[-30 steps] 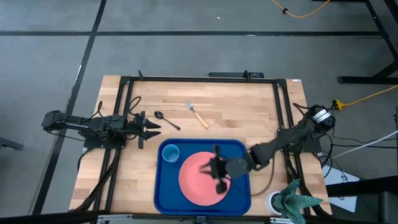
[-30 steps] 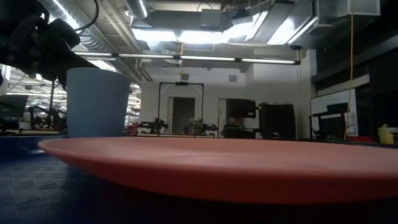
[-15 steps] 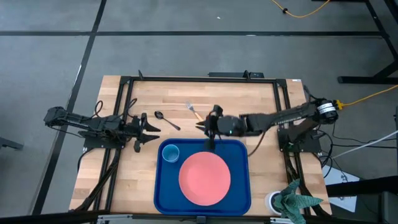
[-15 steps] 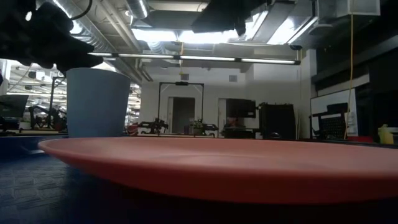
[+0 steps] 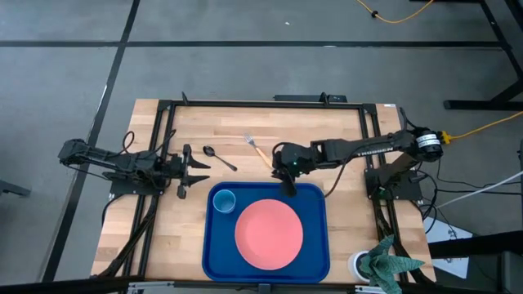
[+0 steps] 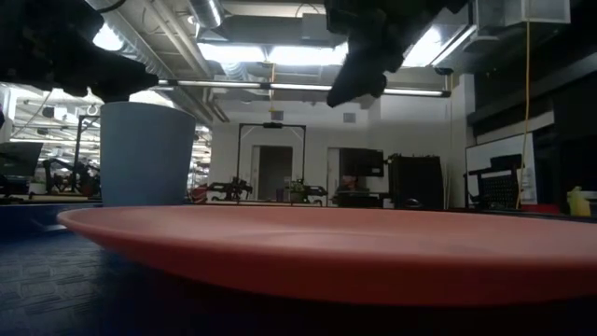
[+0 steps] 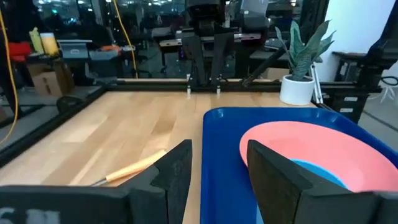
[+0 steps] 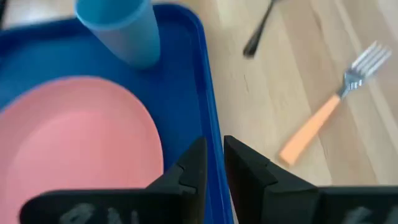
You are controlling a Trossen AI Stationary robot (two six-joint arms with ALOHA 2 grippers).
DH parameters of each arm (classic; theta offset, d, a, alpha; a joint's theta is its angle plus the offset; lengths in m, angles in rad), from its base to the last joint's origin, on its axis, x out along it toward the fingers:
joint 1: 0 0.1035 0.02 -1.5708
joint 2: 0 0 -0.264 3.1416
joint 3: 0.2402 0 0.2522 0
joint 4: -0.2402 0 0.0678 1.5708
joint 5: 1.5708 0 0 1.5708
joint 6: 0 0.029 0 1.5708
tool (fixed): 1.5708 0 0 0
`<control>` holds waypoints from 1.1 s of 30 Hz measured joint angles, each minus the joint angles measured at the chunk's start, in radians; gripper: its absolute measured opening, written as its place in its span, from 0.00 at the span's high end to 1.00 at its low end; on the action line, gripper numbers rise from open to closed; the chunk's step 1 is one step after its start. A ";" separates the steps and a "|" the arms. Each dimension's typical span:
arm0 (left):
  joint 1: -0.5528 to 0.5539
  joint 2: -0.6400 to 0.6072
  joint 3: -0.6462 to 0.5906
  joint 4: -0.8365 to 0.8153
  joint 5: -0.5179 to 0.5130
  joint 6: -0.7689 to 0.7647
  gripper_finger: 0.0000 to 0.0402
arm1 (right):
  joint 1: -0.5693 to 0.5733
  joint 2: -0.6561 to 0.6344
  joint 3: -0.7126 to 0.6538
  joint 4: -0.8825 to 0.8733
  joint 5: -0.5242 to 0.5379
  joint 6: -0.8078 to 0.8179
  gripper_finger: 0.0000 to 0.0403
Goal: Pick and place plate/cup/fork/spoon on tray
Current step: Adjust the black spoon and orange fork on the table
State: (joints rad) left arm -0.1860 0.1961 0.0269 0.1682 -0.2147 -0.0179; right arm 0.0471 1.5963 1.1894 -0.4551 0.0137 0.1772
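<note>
Wooden table (image 5: 327,135): left gripper (image 5: 203,166) jaws spread, right gripper (image 5: 288,184) jaws narrow, empty; spoon (image 8: 260,30) cropped.

text: none legible | labels/brands: none | numbers/signs: none on any surface in view

L gripper (image 5: 198,167) open, parked; R gripper (image 5: 288,184) nearly closed, empty, mid-table.
</note>
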 joint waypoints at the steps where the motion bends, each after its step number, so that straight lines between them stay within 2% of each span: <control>1: 0.000 0.000 0.000 -0.001 0.000 -0.006 0.63 | 0.001 0.000 0.000 -0.014 0.000 0.000 0.85; 8: 0.000 0.000 0.000 0.024 -0.004 -0.213 0.63 | 0.002 0.000 0.000 -0.027 0.003 -0.024 0.85; 10: 0.000 0.000 0.000 0.035 -0.033 -0.234 0.63 | -0.003 0.000 0.000 -0.044 0.009 -0.033 0.85; 12: 0.000 0.000 0.001 0.038 -0.105 -0.236 0.63 | -0.010 -0.004 0.000 -0.075 0.019 -0.024 0.85; 16: 0.001 0.000 0.001 0.036 -0.313 -0.241 0.64 | -0.028 -0.036 0.000 -0.196 0.019 0.038 0.85; 20: 0.000 0.000 0.023 0.010 -0.388 -0.242 0.65 | -0.047 -0.099 0.000 -0.313 0.090 0.142 0.85; 22: 0.001 0.002 0.067 -0.056 -0.409 -0.246 0.67 | -0.051 -0.138 0.000 -0.363 0.167 0.169 0.85; 25: 0.013 0.032 0.163 -0.260 -0.456 -0.317 0.72 | -0.051 -0.191 0.000 -0.411 0.286 0.215 0.85; 28: 0.040 0.075 0.278 -0.476 -0.500 -0.422 0.83 | -0.051 -0.233 0.000 -0.439 0.379 0.266 0.85; 31: 0.078 0.134 0.362 -0.646 -0.495 -0.515 0.96 | -0.051 -0.257 0.000 -0.474 0.446 0.305 0.85; 33: 0.108 0.177 0.405 -0.714 -0.469 -0.559 0.98 | -0.051 -0.262 0.000 -0.501 0.483 0.326 0.85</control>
State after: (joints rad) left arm -0.0775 0.3734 0.4320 -0.5458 -0.6841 -0.5770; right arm -0.0037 1.3340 1.1896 -0.9558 0.4967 0.5032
